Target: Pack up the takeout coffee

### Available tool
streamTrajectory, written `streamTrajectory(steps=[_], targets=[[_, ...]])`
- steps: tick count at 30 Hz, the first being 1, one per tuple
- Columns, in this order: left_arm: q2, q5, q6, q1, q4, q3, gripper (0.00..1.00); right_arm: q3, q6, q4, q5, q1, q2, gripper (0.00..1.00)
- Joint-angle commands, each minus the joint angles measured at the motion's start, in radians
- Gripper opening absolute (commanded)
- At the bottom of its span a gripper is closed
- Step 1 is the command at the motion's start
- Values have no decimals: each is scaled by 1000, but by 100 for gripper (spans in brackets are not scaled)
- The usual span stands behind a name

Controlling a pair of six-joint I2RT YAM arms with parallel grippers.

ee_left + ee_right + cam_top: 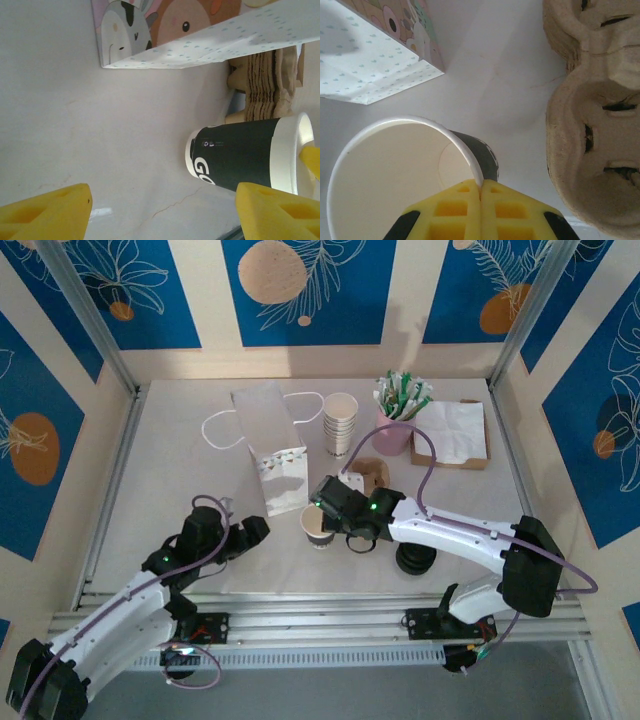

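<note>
right wrist view: the right gripper (481, 186) has its yellow fingers pressed together, pinching the rim of the open-topped takeout coffee cup (385, 180). a pulp carrier (592, 125) lies to the right of the fingers. left wrist view: the left gripper (162, 212) is spread wide and holds nothing. the cup stands just ahead of one finger.

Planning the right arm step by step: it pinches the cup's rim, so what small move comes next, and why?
Probably open the fingers and let go of the cup. The right gripper is shut on its rim, the cup stands upright and lidless, and the pulp carrier sits beside it with an empty slot. The left gripper is open, apart from it.
</note>
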Motion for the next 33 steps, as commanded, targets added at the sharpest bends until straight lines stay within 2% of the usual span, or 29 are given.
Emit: streamTrajectory(steps=[1,10,17,23,25,29,33], targets=[[13,-47,-26,-20,49,-10,76,-3,53,-28,39,7,-4,4],[42,-46,-12,-46,56,-7,78,17,83,-37,31,8,47,14],[60,-56,-6,-61,63,-13,78,32,95,-53,28,11,80,18],[58,-70,19,-66,62,-18,78,76,75,-97,55,24,49,20],[66,-73,39,-66,56,-15,78,96,67,-118,73,22,30,23],[75,-64,60,-68,48,-6,80,132,52,-167,102,18,-28,35],[75,-66,87,-70,23,2,81,138,100,-332,145,-13,-107,43]])
